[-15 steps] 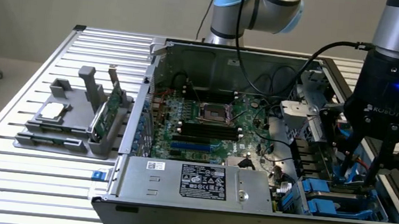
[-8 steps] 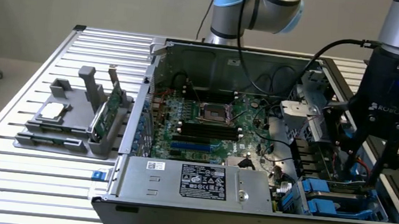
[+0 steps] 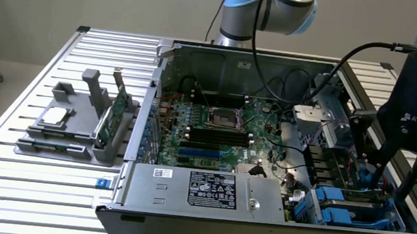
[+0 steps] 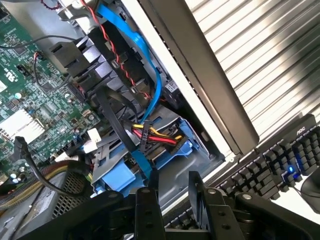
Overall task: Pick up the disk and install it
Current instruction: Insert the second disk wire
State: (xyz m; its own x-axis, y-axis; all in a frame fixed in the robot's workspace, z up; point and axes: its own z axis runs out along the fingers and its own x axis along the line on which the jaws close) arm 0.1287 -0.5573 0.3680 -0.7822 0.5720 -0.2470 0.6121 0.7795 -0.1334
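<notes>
You have one gripper [image 3: 395,182] over the case's [image 3: 185,227] near corner, on the exterior view's right. Its two fingers [image 4: 147,210] stand apart, holding nothing. Two blue-framed drive caddies lie in the bay beneath.

green mobo [image 3: 191,141], blue cable [image 4: 156,85], blk gripper [image 4: 172,184], silver slatted table [image 3: 39,193]

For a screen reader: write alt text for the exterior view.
A black gripper hangs over blue drive brackets in an open computer case, at the exterior view's right. At its left, a grey stand on the slatted table holds a green circuit card.
</notes>
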